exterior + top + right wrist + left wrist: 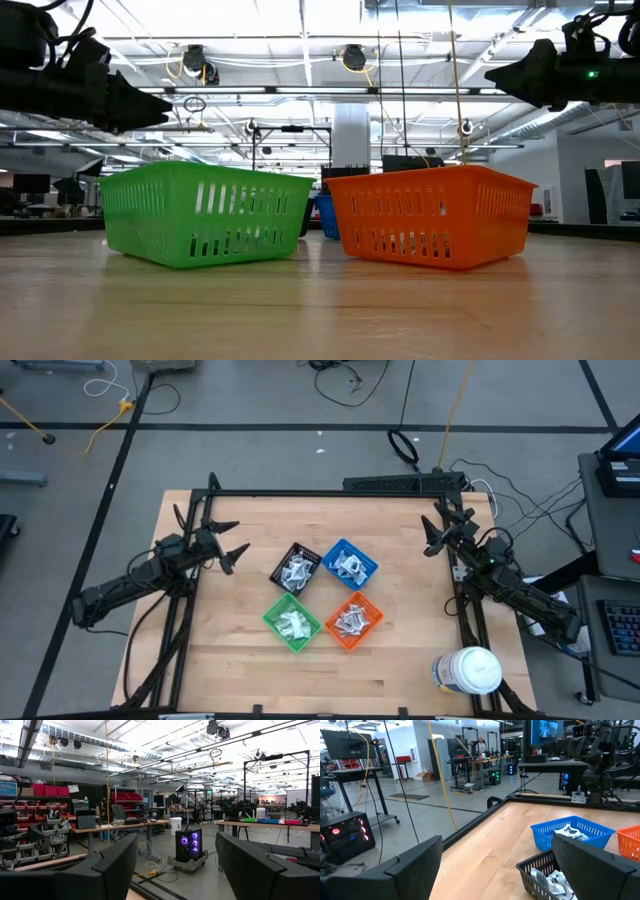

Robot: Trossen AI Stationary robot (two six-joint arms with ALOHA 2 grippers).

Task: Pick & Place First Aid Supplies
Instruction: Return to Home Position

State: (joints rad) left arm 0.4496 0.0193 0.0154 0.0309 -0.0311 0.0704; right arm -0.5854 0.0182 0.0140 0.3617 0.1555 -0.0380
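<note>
Both left gripper (238, 539) and right gripper (429, 535) show fingers apart; overhead and in the left wrist view packets (295, 569), apparently, fill bins (278, 605).

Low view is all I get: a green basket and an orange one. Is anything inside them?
Observer: Yes, from above the green basket and the orange basket each hold a heap of small white packets.
Operator: Any more baskets behind?
Observer: Two, a black basket and a blue basket, both with packets too.
Operator: Are the claws holding something?
Observer: No. The left gripper, left of the black basket, and the right gripper, near the table's right side, are both open and empty.
</note>
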